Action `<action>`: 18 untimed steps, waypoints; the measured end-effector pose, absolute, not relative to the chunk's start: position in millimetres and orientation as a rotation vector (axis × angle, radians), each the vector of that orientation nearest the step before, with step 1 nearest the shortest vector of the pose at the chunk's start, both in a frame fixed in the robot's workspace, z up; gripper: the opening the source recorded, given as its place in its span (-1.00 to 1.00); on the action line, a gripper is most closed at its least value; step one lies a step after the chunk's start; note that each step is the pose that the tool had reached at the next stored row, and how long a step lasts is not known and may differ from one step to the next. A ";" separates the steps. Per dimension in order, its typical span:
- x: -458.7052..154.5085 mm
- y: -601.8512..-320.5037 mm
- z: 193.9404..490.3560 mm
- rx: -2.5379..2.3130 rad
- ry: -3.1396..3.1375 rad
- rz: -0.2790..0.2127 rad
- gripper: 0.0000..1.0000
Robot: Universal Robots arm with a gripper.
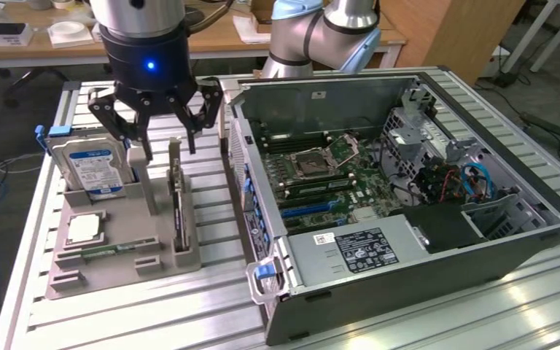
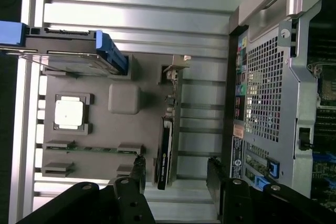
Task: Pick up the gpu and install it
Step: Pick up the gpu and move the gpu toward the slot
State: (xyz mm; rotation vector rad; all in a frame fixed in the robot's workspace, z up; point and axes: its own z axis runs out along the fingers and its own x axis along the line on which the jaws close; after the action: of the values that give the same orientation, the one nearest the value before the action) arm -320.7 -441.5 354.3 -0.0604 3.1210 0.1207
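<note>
Holder: 1 gray parts holder (image 1: 85, 281), containing 1 gpu (image 1: 176, 198), 1 hard drive (image 1: 90, 169), 1 processor chip (image 1: 84, 227), 1 memory stick (image 1: 105, 252). Alongside: 1 open tower computer case (image 1: 436, 292).

The table (image 1: 144, 321) is showing bare ribbed metal, smooth and catching the light in glossy streaks. The tray (image 1: 95, 273) is looking like matt grey plastic. The gpu (image 1: 176, 204) is showing a dull green board and a black cooler with a faint sheen; its bracket (image 2: 176, 66) is shining as bright metal. The drive (image 1: 87, 164) is gleaming in silver metal under a glossy label. The chip (image 1: 85, 227) is wearing a satin silvery lid. The case (image 1: 407, 284) is looking dark and matt outside, with bare grey sheet metal inside. The gripper (image 1: 168, 149) is looking matt black. The desk (image 1: 27, 55) is showing pale wood.
</note>
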 end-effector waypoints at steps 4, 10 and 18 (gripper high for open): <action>-320.7 -442.2 352.7 -0.060 3.121 0.121 0.18; -320.7 -443.9 350.1 -0.060 3.121 0.121 0.18; -320.5 -445.2 346.2 -0.061 3.121 0.121 0.18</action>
State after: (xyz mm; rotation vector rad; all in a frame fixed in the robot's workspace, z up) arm -320.5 -445.2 346.2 -0.0606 3.1211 0.1206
